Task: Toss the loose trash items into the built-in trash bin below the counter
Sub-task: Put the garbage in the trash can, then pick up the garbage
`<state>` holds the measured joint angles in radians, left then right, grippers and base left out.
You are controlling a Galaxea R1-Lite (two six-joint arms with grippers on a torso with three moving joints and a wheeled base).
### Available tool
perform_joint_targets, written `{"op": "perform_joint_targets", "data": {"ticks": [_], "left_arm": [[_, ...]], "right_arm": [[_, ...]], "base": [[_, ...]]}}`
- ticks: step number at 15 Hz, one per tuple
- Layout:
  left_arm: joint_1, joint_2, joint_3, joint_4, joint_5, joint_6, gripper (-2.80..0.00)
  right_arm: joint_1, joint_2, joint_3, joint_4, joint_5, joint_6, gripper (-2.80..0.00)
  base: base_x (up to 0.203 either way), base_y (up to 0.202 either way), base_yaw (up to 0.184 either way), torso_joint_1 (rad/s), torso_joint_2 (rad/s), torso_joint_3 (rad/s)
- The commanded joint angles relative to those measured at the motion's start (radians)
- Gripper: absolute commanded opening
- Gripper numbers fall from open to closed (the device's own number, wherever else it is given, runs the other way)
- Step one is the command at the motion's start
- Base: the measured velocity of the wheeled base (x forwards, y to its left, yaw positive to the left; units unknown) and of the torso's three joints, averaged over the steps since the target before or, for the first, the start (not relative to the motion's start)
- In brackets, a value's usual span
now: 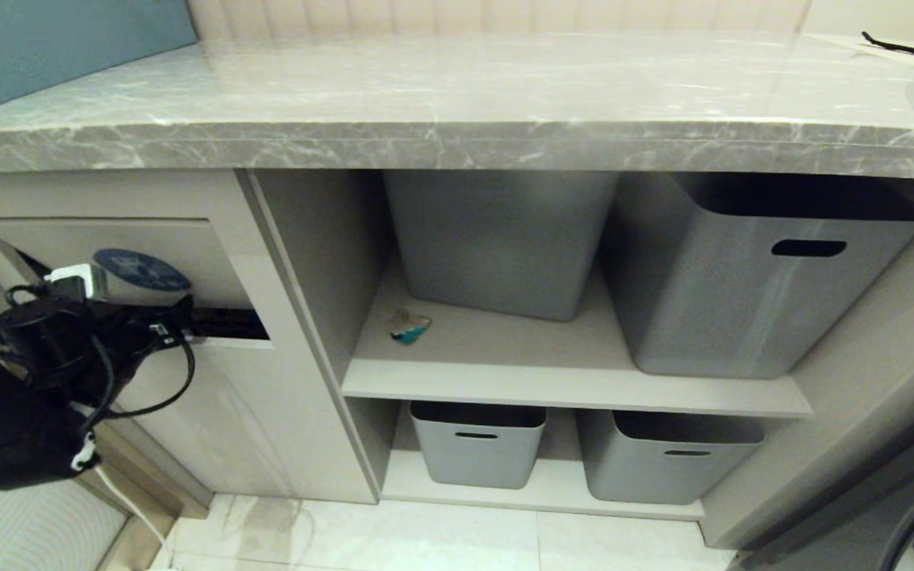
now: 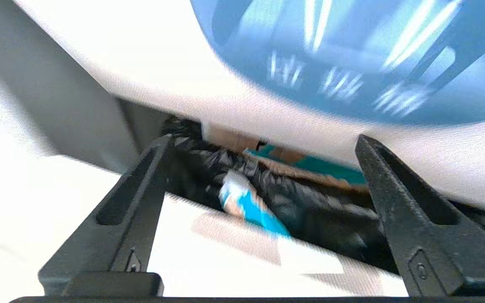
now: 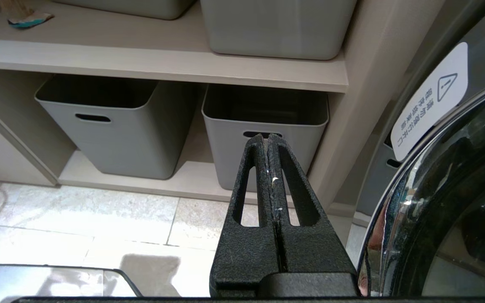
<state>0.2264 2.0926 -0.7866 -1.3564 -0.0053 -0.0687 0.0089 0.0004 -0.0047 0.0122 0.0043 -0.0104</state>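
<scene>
The built-in trash bin's flap [image 1: 112, 246], with its round blue sticker [image 1: 141, 270], is tilted inward under the counter [image 1: 457, 131], leaving a dark slot. My left gripper [image 2: 263, 141] is at that slot, open, with nothing between its fingers. Just beyond the fingers a scrap with a bright blue patch [image 2: 249, 204] shows blurred against the black bin liner [image 2: 310, 206]. A brown and teal scrap [image 2: 314, 166] lies deeper inside. Another scrap of loose trash [image 1: 410, 327] lies on the upper shelf beside the cabinet. My right gripper [image 3: 267, 136] hangs shut and empty, low over the floor.
Two grey tubs [image 1: 750, 277] stand on the upper shelf [image 1: 568, 381] and two smaller ones [image 1: 477, 444] on the lower shelf. A washing machine door [image 3: 457, 202] is close on the right. Cables hang around my left arm [image 1: 52, 349].
</scene>
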Motion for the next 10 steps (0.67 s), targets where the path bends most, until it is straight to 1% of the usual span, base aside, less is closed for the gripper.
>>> {"op": "perform_joint_targets", "data": {"ticks": [1,3,4,6,7,9,10], "left_arm": [[0.000,-0.198,0.112,0.021,-0.002,-0.002,0.00],[-0.005,-0.334,0.238,0.055,-0.003,-0.004,0.00],[-0.011,-0.403,0.318,0.064,-0.004,-0.004,-2.80],[-0.044,-0.525,0.460,0.073,-0.011,-0.002,-2.80],[-0.079,-0.604,0.541,0.075,-0.029,0.000,-2.80],[-0.160,-0.745,0.654,0.077,-0.082,0.020,-2.80],[-0.231,-0.806,0.705,0.077,-0.136,0.034,-2.80]], "right_arm": [[0.000,-0.002,0.000,0.000,0.000,0.000,-2.80],[0.000,-0.002,0.000,0.000,0.000,0.000,-2.80],[0.000,-0.002,0.000,0.000,0.000,0.000,-2.80],[0.000,-0.002,0.000,0.000,0.000,0.000,-2.80],[0.000,-0.002,0.000,0.000,0.000,0.000,-2.80],[0.000,-0.002,0.000,0.000,0.000,0.000,-2.80],[0.000,-0.002,0.000,0.000,0.000,0.000,-2.80]], "base": [[0.000,0.000,0.000,0.000,0.00,0.000],[0.000,0.000,0.000,0.000,0.00,0.000],[0.000,0.000,0.000,0.000,0.00,0.000],[0.000,0.000,0.000,0.000,0.00,0.000],[0.000,0.000,0.000,0.000,0.00,0.000],[0.000,0.000,0.000,0.000,0.00,0.000],[0.000,0.000,0.000,0.000,0.00,0.000]]}}
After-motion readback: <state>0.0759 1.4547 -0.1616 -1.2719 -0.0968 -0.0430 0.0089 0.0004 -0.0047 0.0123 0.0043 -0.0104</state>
